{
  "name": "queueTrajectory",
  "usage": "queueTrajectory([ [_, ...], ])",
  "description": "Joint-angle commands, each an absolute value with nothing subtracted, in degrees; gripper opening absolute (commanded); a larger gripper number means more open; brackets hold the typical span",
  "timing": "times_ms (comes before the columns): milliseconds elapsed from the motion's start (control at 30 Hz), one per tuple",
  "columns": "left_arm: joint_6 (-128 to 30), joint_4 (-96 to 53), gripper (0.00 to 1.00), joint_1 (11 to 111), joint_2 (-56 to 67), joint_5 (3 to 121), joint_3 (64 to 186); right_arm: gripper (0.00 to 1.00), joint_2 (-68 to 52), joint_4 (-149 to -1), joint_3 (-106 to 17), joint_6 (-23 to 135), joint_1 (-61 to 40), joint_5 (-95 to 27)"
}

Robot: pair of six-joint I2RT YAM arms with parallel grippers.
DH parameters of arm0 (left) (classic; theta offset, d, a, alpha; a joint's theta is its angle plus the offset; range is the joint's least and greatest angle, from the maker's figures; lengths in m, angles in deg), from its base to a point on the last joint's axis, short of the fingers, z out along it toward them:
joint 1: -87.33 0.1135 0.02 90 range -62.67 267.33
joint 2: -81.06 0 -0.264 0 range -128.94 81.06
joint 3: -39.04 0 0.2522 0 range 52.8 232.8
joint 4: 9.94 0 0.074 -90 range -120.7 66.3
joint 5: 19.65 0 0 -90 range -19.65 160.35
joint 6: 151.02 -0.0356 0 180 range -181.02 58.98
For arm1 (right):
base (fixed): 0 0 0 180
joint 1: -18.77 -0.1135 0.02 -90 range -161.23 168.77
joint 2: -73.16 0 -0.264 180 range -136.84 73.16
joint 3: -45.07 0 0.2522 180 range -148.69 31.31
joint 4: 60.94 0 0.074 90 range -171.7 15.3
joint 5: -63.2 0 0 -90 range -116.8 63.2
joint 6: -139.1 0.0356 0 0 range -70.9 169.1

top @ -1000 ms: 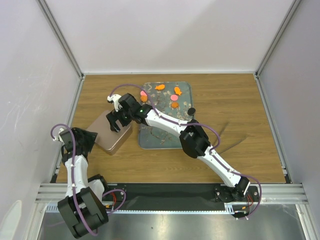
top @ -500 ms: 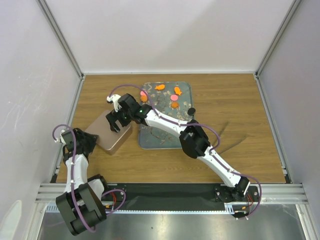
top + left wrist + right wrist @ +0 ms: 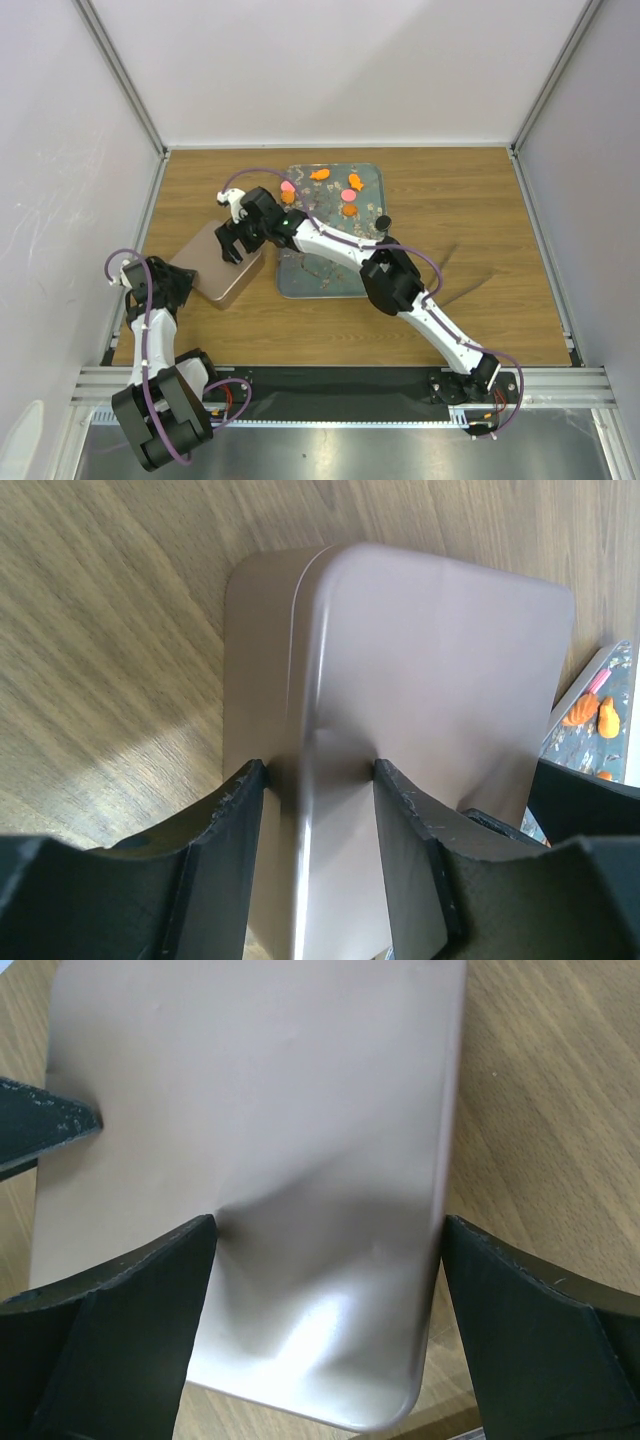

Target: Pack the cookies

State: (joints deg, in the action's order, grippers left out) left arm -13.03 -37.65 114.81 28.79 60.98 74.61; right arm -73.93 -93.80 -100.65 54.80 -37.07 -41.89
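Observation:
Several cookies lie on the blue-grey floral tray [image 3: 320,275]: a pink disc [image 3: 288,186], an orange fish [image 3: 320,174], an orange disc [image 3: 348,210], and a black disc [image 3: 382,222] just off its right edge. Orange cookies [image 3: 590,715] show at the edge of the left wrist view. The tin with the brownish-pink lid [image 3: 215,262] stands left of the tray. My left gripper [image 3: 178,283] [image 3: 315,770] is half open around the tin's [image 3: 430,680] left edge. My right gripper [image 3: 232,245] [image 3: 325,1230] is open, its fingers straddling the tin's [image 3: 250,1110] right end.
The tin's right corner lies close to the tray's left edge. Metal frame posts and white walls close in the table on the left, back and right. Bare wood lies right of the tray and in front of it.
My left arm has settled slightly lower toward the tin's left edge. The right gripper and the tin have hardly moved.

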Motion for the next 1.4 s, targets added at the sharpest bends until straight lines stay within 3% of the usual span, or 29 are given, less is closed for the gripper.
queueTrajectory([
  [0, -12.0, -38.8, 0.51, 112.8, 27.2, 56.5, 74.2, 0.97, -72.0, -95.7, -97.0, 58.9, -39.2, -54.1],
  [633, -15.4, -45.0, 0.70, 112.9, 29.3, 58.1, 82.9, 1.00, -68.5, -94.0, -103.8, 64.4, -31.8, -56.0],
  [1000, -19.1, -54.0, 0.72, 112.9, 35.4, 65.5, 91.7, 1.00, -64.9, -92.5, -104.8, 66.0, -29.3, -54.7],
  [1267, -25.9, -57.1, 0.69, 112.0, 38.1, 62.4, 102.4, 1.00, -53.4, -89.9, -93.5, 66.8, -28.2, -50.3],
  [1367, -27.4, -57.3, 0.69, 106.2, 38.4, 64.6, 106.3, 1.00, -47.1, -88.7, -86.9, 67.2, -27.1, -48.3],
])
